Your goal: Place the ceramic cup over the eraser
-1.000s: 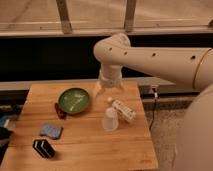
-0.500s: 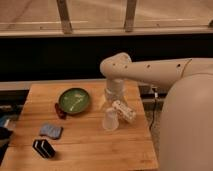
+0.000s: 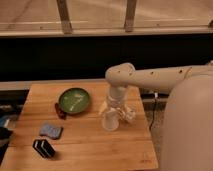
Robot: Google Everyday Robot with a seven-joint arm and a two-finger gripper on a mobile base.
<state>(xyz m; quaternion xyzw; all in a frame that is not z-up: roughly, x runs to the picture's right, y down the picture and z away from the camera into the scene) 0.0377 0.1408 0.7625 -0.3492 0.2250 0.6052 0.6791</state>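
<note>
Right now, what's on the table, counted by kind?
Cup: 1, white, gripper open at its top
Bowl: 1, green
Eraser: 1, black, striped
Pad: 1, blue-grey
Box: 1, white, beside the cup
Small dark red thing by the bowl: 1
Total: 6

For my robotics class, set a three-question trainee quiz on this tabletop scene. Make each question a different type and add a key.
1. True or false: the ceramic cup already covers the eraser.
2. Multiple choice: the gripper is A) beside the eraser; B) right over the ceramic cup, fingers open; C) holding the eraser in the air.
3. Short answer: which thing lies nearest the eraser on the table?

Key
1. False: they are well apart, the cup mid-table and the eraser near the front left corner.
2. B.
3. The blue-grey pad.
</note>
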